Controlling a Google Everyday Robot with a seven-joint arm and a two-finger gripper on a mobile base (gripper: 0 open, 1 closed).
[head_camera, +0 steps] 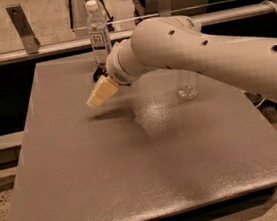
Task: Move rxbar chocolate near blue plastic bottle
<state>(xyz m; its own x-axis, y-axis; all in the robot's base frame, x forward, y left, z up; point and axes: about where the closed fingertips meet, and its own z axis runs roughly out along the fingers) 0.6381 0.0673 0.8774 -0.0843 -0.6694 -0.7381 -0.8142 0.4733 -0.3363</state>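
Across the grey table the robot's white arm reaches from the right toward the far left corner, hiding part of the back edge; behind it, on the right, a wider clear bottle stands partly covered; the blue plastic bottle stands upright at the far edge, white cap on; the gripper hangs low over the table just in front of that bottle, pointing down to the left, holding nothing, and whether it is wide or narrow I cannot tell; the rxbar chocolate is not plainly visible; a dark sliver between the arm's end and the bottle's foot may be it, though that is a guess. Judged from this, the step in hand is the drawing back after placing the bar close to the bottle; the next move calls for lifting clear without knocking the bottle over.
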